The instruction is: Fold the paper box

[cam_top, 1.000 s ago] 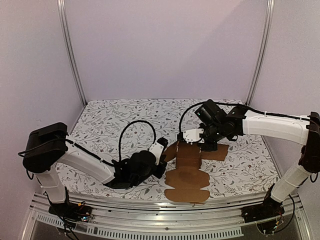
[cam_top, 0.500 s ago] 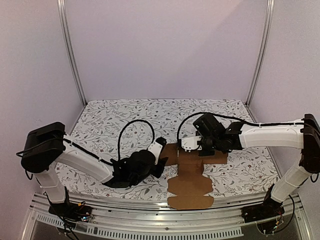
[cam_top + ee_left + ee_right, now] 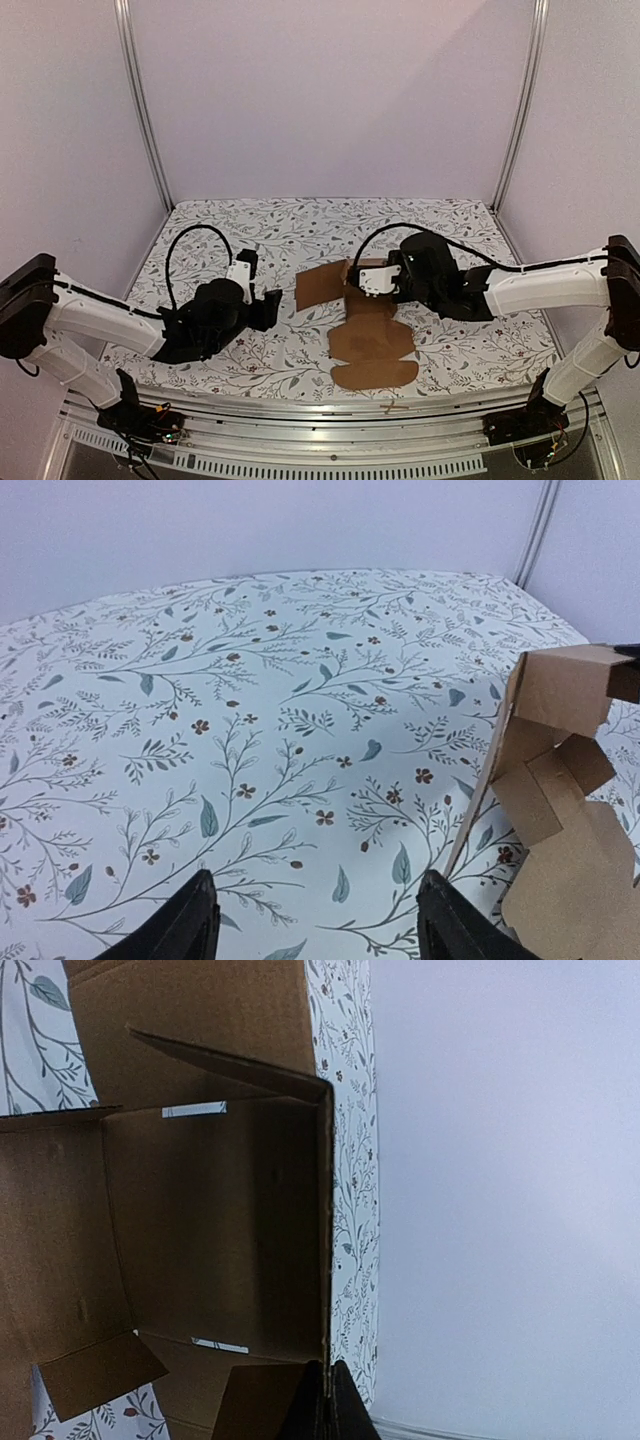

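The paper box (image 3: 372, 340) is brown cardboard, partly folded, near the table's middle front, with rounded flaps lying flat toward the near edge. My right gripper (image 3: 362, 284) is at the box's far end, shut on the thin edge of a raised panel. The right wrist view shows that panel's edge between the closed fingertips (image 3: 326, 1368), and the box's dark inner walls (image 3: 210, 1230) to the left. My left gripper (image 3: 270, 306) hovers low to the left of the box, open and empty (image 3: 318, 880). The left wrist view has the box's standing side (image 3: 560, 780) at the right, clear of the fingers.
A floral-patterned cloth (image 3: 250, 240) covers the table. Purple walls with two metal posts (image 3: 140, 110) enclose the back and sides. A metal rail (image 3: 330, 412) runs along the near edge, close to the box's front flap.
My left gripper opened, let go of the box's left side and pulled back to the left. My right gripper closed on the panel edge and moved slightly, and the box shifted slightly left.
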Robot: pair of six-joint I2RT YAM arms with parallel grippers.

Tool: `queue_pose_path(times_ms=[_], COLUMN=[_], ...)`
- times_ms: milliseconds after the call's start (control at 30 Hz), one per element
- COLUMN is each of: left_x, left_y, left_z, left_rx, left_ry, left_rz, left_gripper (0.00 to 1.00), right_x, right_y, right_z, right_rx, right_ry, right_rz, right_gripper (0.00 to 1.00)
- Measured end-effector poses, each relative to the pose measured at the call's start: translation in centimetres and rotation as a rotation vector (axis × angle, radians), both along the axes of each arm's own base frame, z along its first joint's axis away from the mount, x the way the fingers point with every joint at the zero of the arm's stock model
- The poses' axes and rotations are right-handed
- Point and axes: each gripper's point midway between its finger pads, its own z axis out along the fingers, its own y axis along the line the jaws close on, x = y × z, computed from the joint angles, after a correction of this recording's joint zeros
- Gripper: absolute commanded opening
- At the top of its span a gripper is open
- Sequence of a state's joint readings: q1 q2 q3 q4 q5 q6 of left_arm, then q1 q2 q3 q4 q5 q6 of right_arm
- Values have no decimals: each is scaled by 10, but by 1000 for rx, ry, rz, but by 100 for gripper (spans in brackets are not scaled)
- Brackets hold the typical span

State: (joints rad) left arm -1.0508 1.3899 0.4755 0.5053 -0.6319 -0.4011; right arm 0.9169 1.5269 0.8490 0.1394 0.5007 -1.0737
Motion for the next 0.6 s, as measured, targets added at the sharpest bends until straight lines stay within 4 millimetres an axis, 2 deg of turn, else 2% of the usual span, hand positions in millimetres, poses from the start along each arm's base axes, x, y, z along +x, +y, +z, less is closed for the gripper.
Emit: queue_pose_path(times_ms=[67, 133, 200, 267, 433, 600], left_x=[13, 24, 31, 33, 22, 1], left_y=[10, 12, 2, -18, -45, -70], left_z=[-14, -34, -48, -56, -60, -56], left_rx=[8, 33, 56, 56, 13, -35], left_ry=[40, 92, 134, 165, 191, 196], left_rz=[34, 35, 2, -63, -203, -369], left_gripper=[66, 65, 65, 65, 65, 66], right_x=[0, -5, -13, -24, -39, -45], right_y=[3, 4, 7, 9, 11, 10], right_z=[3, 0, -5, -12, -23, -36], right_rx=[15, 19, 17, 5, -18, -40], right_ry=[-31, -67, -98, -131, -221, -287], right_rz=[9, 25, 49, 81, 127, 139], right_gripper=[0, 0, 0, 0, 0, 0])
